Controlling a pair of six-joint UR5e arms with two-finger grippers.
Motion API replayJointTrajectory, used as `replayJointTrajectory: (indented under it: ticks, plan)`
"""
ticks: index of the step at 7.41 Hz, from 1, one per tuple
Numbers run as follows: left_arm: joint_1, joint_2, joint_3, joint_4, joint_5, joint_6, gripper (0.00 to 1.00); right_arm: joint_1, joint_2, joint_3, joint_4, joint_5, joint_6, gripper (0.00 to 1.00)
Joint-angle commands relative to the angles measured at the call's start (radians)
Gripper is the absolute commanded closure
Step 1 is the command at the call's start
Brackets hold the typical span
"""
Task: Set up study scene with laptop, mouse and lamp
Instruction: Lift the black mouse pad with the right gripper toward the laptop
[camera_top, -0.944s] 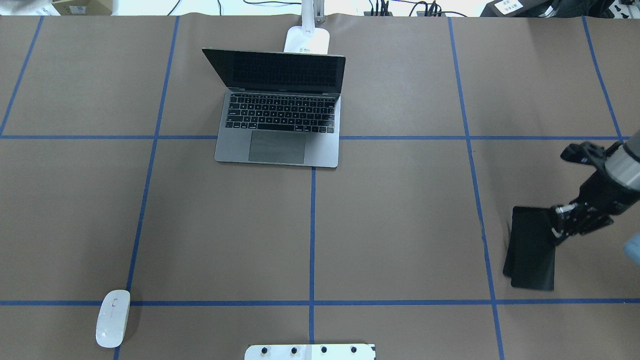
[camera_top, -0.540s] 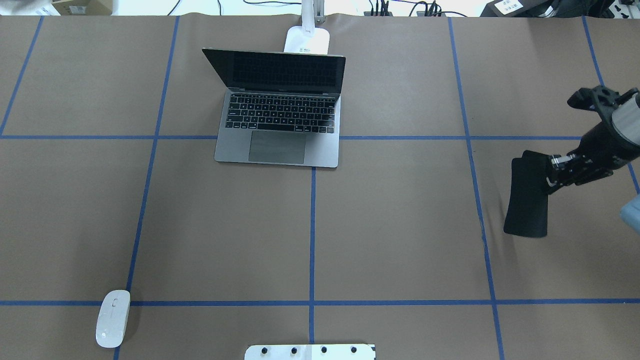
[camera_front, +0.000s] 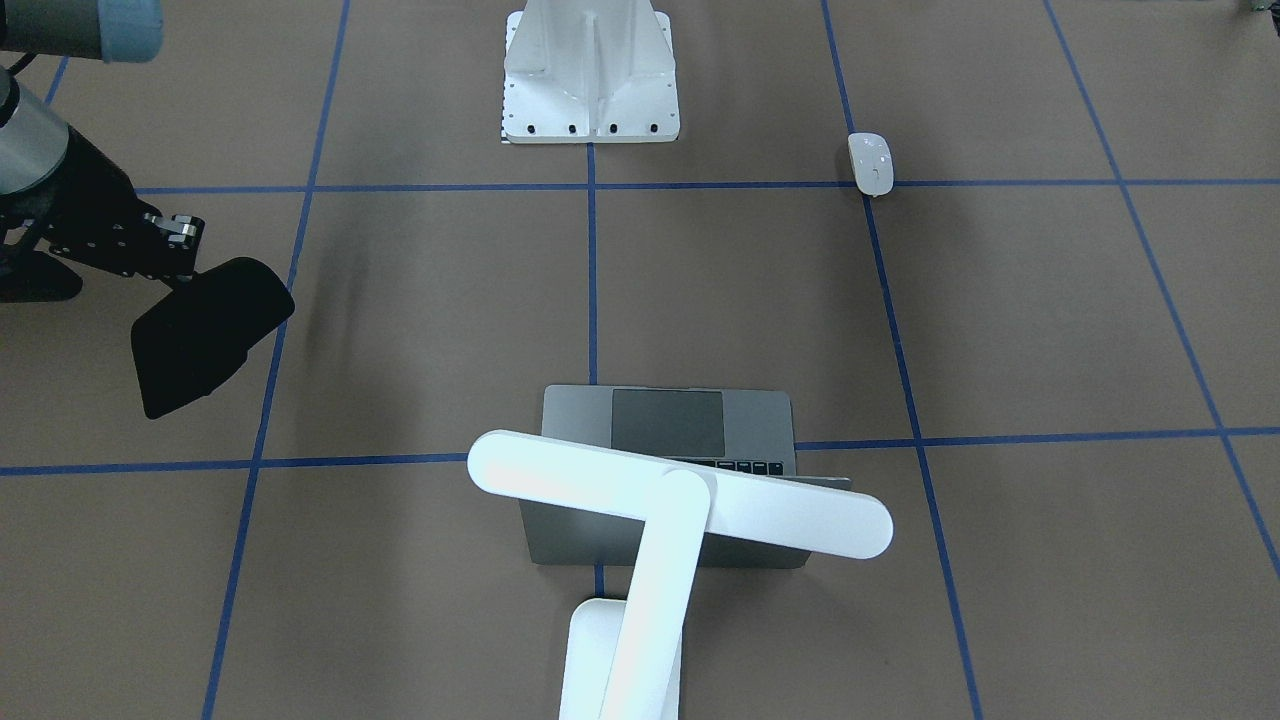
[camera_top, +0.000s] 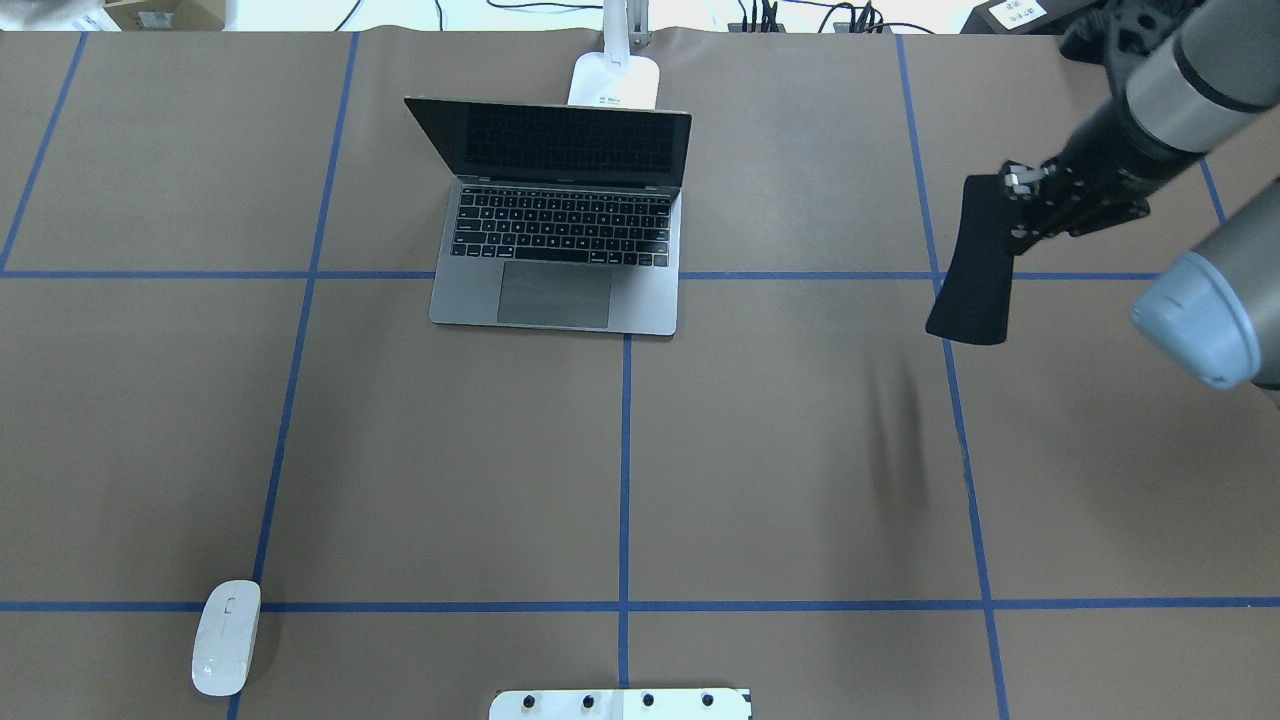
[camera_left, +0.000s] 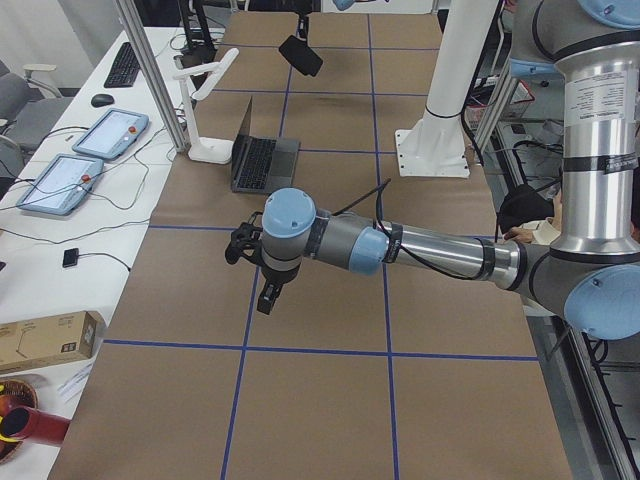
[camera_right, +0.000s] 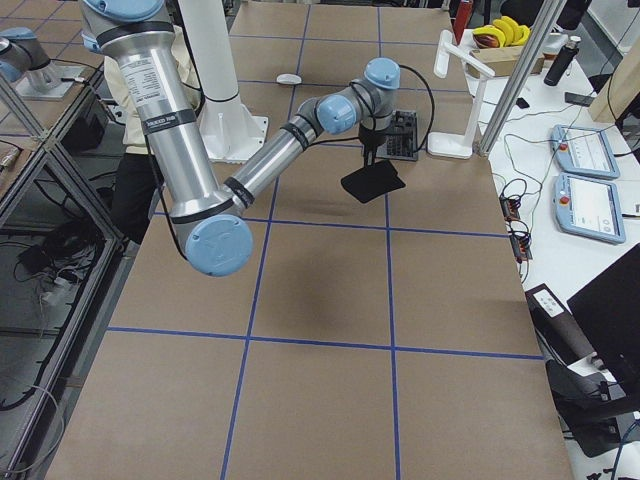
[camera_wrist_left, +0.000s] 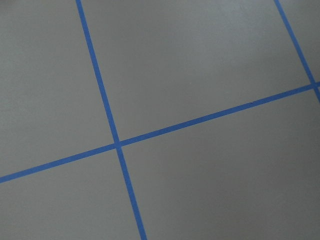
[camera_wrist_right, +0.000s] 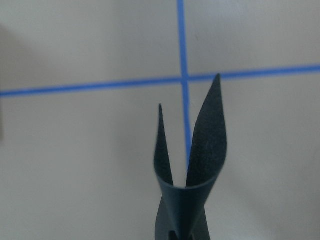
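The open grey laptop (camera_top: 560, 230) sits at the far middle of the table and also shows in the front view (camera_front: 668, 430). The white lamp (camera_front: 680, 492) stands behind it, its base (camera_top: 615, 80) at the far edge. The white mouse (camera_top: 226, 637) lies near left. My right gripper (camera_top: 1020, 200) is shut on a thin black mat (camera_top: 975, 265), which hangs folded in the air at far right; the right wrist view shows the mat (camera_wrist_right: 192, 165) curled. My left gripper (camera_left: 268, 298) hovers over bare table in the exterior left view only; I cannot tell whether it is open or shut.
A white bolted pedestal (camera_top: 620, 703) stands at the near middle edge. Blue tape lines (camera_top: 624, 470) grid the brown table cover. Cables and boxes lie beyond the far edge.
My right gripper has carried the black mat up off the table, away from the robot and a little toward the laptop. Laptop, mouse and lamp have not moved.
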Motion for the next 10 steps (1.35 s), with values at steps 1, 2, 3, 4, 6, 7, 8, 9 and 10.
replayJointTrajectory:
  ticks: [1, 2, 3, 4, 6, 7, 8, 9, 10]
  plan:
    - [-0.034, 0.001, 0.034, 0.0, 0.001, 0.051, 0.0, -0.053, 0.139, -0.001, -0.09, -0.062, 0.079, 1.0]
    - [-0.038, 0.003, 0.04, 0.0, 0.003, 0.063, 0.0, -0.092, 0.184, -0.01, -0.091, -0.095, 0.116, 1.0]
    - [-0.058, 0.003, 0.057, -0.001, 0.001, 0.087, 0.0, -0.125, 0.217, -0.024, -0.091, -0.123, 0.156, 1.0]
    - [-0.066, 0.003, 0.069, 0.0, 0.001, 0.11, 0.0, -0.157, 0.25, -0.043, -0.09, -0.149, 0.201, 1.0]
    - [-0.074, 0.006, 0.071, -0.006, 0.001, 0.112, 0.0, -0.183, 0.341, -0.098, -0.089, -0.171, 0.259, 1.0]
    - [-0.077, 0.021, 0.069, -0.007, -0.002, 0.112, 0.0, -0.188, 0.363, -0.121, -0.088, -0.174, 0.261, 1.0]
    - [-0.078, 0.024, 0.069, -0.006, -0.004, 0.112, 0.0, -0.188, 0.363, -0.121, -0.083, -0.179, 0.247, 1.0]
    - [-0.078, 0.026, 0.072, -0.006, -0.005, 0.112, 0.0, -0.2, 0.363, -0.124, -0.083, -0.224, 0.246, 0.96]
    - [-0.08, 0.028, 0.071, -0.004, -0.008, 0.112, 0.0, -0.237, 0.362, -0.121, -0.082, -0.31, 0.246, 0.01]
